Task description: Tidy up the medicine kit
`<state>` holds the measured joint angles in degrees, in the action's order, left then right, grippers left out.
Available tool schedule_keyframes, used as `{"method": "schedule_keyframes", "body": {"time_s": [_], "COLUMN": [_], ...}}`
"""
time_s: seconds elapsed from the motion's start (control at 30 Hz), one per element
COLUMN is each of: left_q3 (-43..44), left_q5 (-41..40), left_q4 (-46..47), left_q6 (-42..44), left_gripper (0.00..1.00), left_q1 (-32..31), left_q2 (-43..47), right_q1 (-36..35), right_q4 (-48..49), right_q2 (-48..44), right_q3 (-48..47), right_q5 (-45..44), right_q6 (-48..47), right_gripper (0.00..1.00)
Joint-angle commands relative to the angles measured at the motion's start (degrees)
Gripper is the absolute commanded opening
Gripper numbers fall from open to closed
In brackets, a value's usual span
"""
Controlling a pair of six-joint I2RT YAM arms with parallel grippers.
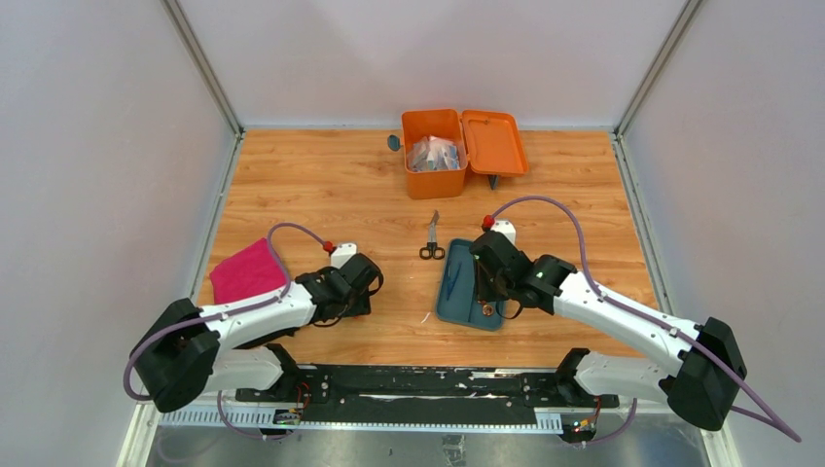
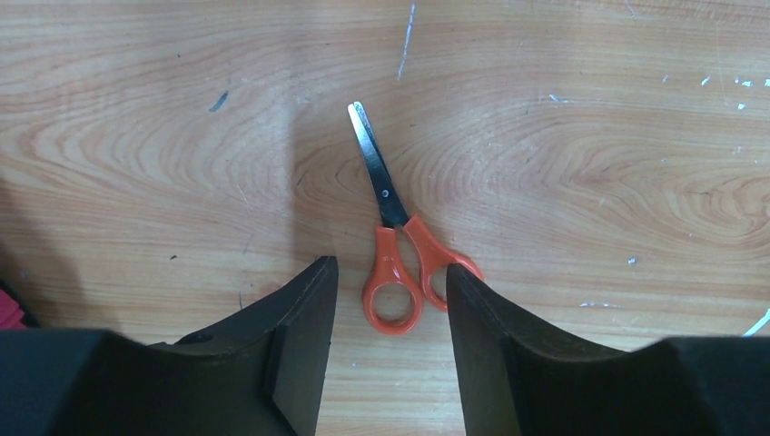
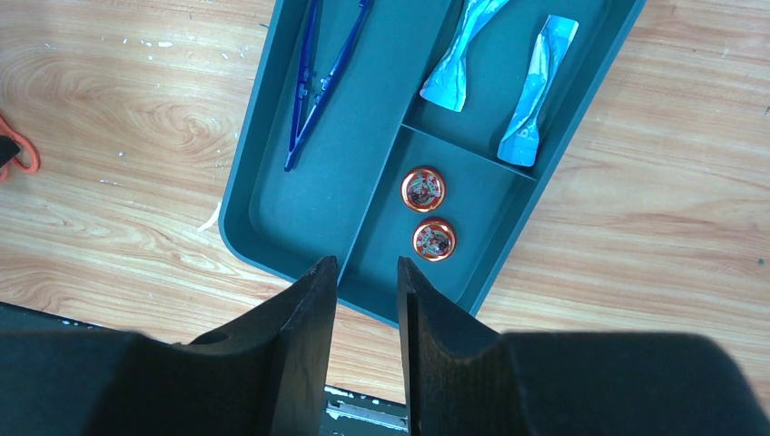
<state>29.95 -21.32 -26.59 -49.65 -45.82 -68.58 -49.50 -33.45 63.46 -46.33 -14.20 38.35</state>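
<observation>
Left of the teal divided tray (image 3: 300,209), the left gripper (image 2: 389,266) stands spread, its fingers either side of the handles of orange-handled scissors (image 2: 389,204), pinching nothing. Over the tray's near rim, the right gripper (image 3: 364,262) is narrowly parted and empty. Well beyond the tray sits the orange medicine kit (image 1: 433,180), lid open.

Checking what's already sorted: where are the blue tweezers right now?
In the right wrist view, the blue tweezers lie in the long left compartment of the teal tray, just beyond the right gripper; the two round tins sit in the neighbouring compartment.
</observation>
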Motion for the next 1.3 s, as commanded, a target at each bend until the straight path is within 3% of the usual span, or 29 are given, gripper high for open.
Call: {"method": "schedule_keyframes", "body": {"time_s": [0.0,0.37,0.93,1.07,1.27], "left_q3": [-0.34,1.53,13.07,13.09,12.81], "left_q5": [0.77,4.88,8.5,5.94,1.52], "left_q4": [0.18,5.24,8.98,7.63,5.43], "left_q6": [0.61,4.19,11.84,12.04,10.34], "left_gripper": [0.52,0.48,0.44,0.47,0.61], "left_q1": [0.3,0.21,0.21,0.21,0.22], "left_q2": [-2.26,-7.47,-22.8,-21.74,-17.71], "right_q1": [0.28,0.41,0.55,0.63,0.7], "right_q4": [-1.14,-1.22,-2.85,-3.41,-3.46], "right_q2": [-0.71,-0.73,-2.53,-3.7,-4.4], "right_q3": [0.86,1.05,2.25,2.63,3.08], "right_q5": [-1.47,-1.47,-2.14,-2.54,-2.9], "right_q6": [0.03,0.15,0.54,0.76,1.56], "right_gripper": [0.35,0.35,0.34,0.34,0.34]}}
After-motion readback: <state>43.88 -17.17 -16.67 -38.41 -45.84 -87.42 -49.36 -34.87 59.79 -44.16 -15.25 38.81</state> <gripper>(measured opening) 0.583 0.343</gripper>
